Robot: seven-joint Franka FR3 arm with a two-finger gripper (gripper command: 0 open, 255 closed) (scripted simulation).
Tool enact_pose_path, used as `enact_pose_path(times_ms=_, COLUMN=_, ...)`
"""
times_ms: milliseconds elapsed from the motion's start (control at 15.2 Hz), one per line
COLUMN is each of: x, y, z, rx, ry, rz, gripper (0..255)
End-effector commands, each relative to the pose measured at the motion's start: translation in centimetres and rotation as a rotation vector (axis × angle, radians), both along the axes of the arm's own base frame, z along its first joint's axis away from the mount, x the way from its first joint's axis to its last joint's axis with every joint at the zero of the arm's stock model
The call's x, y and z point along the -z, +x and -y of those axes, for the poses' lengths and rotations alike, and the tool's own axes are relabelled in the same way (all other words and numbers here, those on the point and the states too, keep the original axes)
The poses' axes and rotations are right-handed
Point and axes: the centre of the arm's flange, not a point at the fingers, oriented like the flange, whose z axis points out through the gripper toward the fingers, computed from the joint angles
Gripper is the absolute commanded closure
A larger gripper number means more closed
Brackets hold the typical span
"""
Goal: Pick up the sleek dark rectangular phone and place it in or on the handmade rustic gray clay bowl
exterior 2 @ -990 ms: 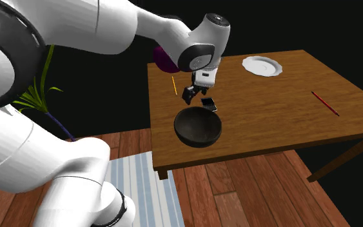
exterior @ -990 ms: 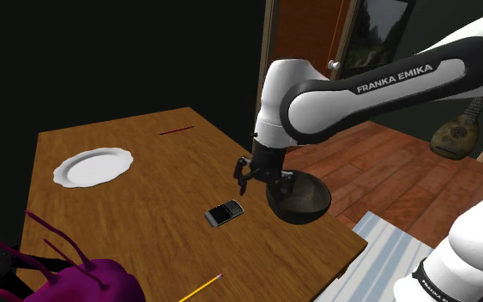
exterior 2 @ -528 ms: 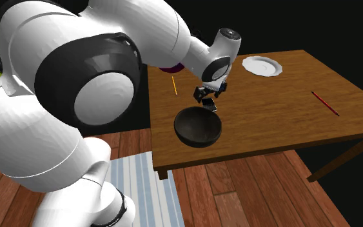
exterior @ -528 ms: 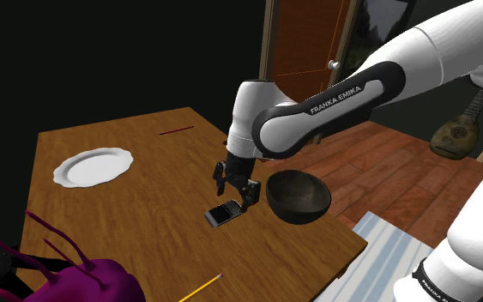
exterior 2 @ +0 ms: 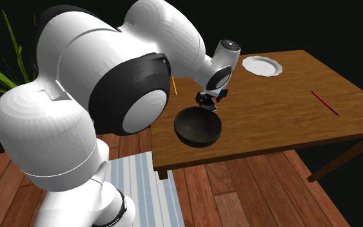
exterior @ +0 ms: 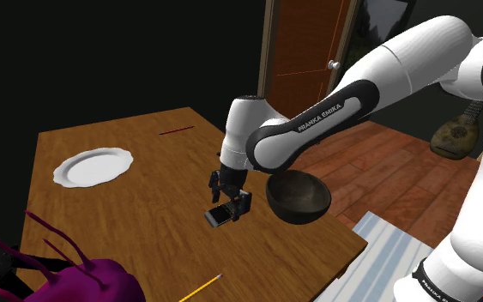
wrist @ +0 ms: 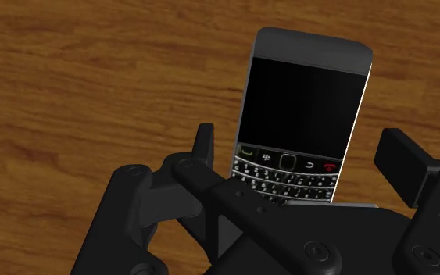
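Wooden table (wrist: pixel 93 94) bears phone (wrist: pixel 304 117) between wide-apart fingers (wrist: pixel 402 160), untouched.

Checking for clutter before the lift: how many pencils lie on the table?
2. A yellow pencil near the table edge by the purple object; a red pencil near the far edge, past the white plate. The arm may hide more.
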Motion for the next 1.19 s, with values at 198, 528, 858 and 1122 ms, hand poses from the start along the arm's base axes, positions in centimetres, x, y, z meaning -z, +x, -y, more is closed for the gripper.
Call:
enact_pose_path(times_ms=198, x=0.78, y=-0.10, z=-0.17, rx=0.000, ry=0.000, rz=0.000, gripper=0)
enact_pose_path(times_ms=528, x=0.77, y=-0.10, z=-0.17, rx=0.000, ry=0.000, rz=0.000, gripper=255)
enact_pose_path(times_ms=858, x=0.75, y=-0.14, z=-0.17, rx=0.000, ry=0.000, rz=0.000, gripper=255)
enact_pose_path(times_ms=1122, x=0.78, y=-0.10, z=-0.17, rx=0.000, ry=0.000, rz=0.000, gripper=255)
